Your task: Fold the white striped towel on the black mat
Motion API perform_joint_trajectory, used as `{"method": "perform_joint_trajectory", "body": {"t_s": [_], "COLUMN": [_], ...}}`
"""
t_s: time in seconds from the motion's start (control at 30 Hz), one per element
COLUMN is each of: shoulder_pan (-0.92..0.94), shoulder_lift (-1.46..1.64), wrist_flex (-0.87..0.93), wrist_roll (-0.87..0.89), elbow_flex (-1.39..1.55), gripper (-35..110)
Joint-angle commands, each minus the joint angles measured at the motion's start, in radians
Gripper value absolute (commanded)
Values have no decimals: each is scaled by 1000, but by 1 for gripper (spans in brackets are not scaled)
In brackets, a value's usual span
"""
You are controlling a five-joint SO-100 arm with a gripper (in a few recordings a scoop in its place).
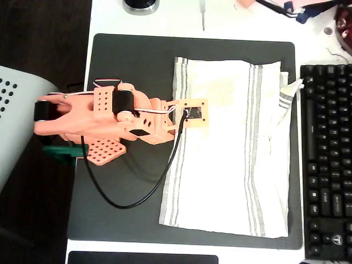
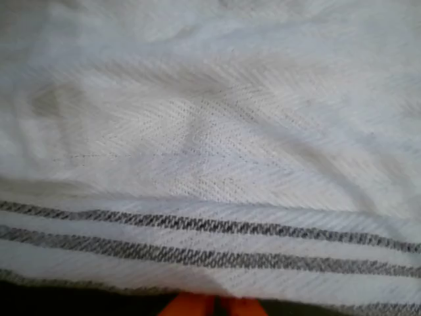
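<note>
The white striped towel (image 1: 231,148) lay spread on the right half of the black mat (image 1: 126,60) in the overhead view, a keyboard (image 1: 327,159) just beside it on the right. The orange arm (image 1: 104,118) reached in from the left, its gripper (image 2: 214,305) at the towel's left striped edge. In the wrist view the orange fingertips (image 2: 187,306) sat together against the cloth; whether they pinched it could not be told.

Office desk – black keyboard (image 1: 325,159), desk mat (image 1: 126,203) (white tabletop (image 1: 231,19))

Salmon-orange printed arm (image 1: 104,118), perforated panels, black motors, looping black cable (image 1: 132,198), pink-white wires.
</note>
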Motion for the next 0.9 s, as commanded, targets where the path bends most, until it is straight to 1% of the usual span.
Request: {"method": "perform_joint_trajectory", "body": {"t_s": [0.0, 0.1, 0.33, 0.5, 0.7, 0.87], "shoulder_pan": [-29, -86, -267, -422, -572, -672], "shoulder_lift": [-91, -222, -600, -793, -1049, -1229], "wrist_flex": [18, 40, 95, 94, 92, 117], "wrist_roll": [-23, -6, 106, 224, 359, 391], "elbow_flex": [-94, -245, -629, -859, -1109, -1269], "gripper": [0, 0, 0, 0, 0, 0]}}
